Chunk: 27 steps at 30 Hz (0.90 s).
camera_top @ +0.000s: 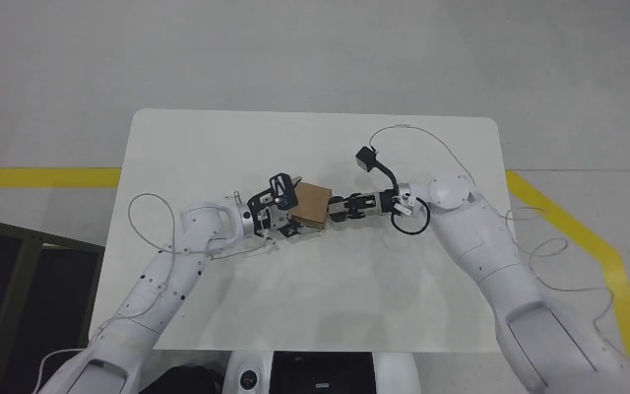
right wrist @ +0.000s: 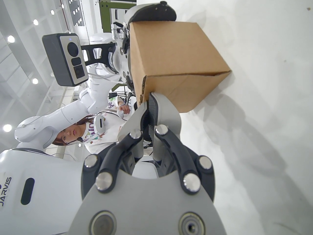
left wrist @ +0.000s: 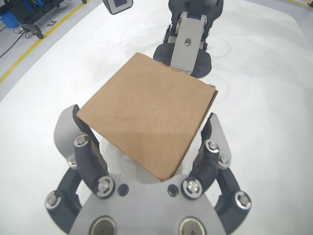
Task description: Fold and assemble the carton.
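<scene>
Left wrist view, near to far: left gripper (left wrist: pixel 143 114) spread wide around brown carton (left wrist: pixel 149 103); carton mid-table, one corner turned toward palm, faces roughly square, long axis unclear; right gripper (left wrist: pixel 183 69) pinched onto far edge; white table (left wrist: pixel 256 99) beneath.

One carton (camera_top: pixel 313 203); two hands: left hand (camera_top: pixel 286 205), right hand (camera_top: pixel 332 210); one table (camera_top: pixel 197 148).
</scene>
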Available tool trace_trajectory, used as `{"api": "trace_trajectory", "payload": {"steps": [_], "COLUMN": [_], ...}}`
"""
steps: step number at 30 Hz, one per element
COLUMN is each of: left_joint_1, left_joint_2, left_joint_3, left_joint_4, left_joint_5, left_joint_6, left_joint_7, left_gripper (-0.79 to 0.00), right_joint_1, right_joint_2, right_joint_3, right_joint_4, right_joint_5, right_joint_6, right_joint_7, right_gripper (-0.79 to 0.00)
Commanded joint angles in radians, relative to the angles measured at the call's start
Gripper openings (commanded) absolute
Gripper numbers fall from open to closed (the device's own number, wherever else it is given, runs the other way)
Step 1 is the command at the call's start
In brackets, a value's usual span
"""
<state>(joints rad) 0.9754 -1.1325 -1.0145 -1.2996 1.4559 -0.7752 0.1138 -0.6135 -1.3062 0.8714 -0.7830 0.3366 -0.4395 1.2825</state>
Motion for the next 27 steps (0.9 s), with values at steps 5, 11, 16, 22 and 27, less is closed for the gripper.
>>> {"api": "trace_trajectory", "payload": {"steps": [5, 11, 16, 22, 27], "left_joint_1": [0.011, 0.071, 0.145, 0.199, 0.181], "left_joint_2": [0.008, 0.028, 0.050, 0.068, 0.073], "left_joint_3": [-0.032, -0.109, -0.209, -0.308, -0.358], "left_joint_4": [0.013, -0.016, -0.097, -0.197, -0.231], "left_joint_5": [-0.036, -0.080, -0.147, -0.230, -0.271], "left_joint_6": [-0.031, -0.023, -0.015, -0.006, 0.039], "left_joint_7": [-0.027, -0.039, -0.052, -0.078, -0.137], "left_gripper": [0.000, 0.000, 0.000, 0.000, 0.000], "right_joint_1": [-0.007, -0.034, -0.069, -0.113, -0.136], "right_joint_2": [0.016, 0.042, 0.069, 0.102, 0.136], "right_joint_3": [0.035, 0.086, 0.142, 0.210, 0.281], "right_joint_4": [0.002, -0.042, -0.104, -0.175, -0.216], "right_joint_5": [-0.003, -0.008, -0.014, -0.031, -0.054], "right_joint_6": [-0.012, -0.038, -0.085, -0.142, -0.221], "right_joint_7": [0.005, 0.013, 0.013, -0.044, -0.122], "right_gripper": [-0.680, -0.363, 0.000, 0.000, 0.000]}}
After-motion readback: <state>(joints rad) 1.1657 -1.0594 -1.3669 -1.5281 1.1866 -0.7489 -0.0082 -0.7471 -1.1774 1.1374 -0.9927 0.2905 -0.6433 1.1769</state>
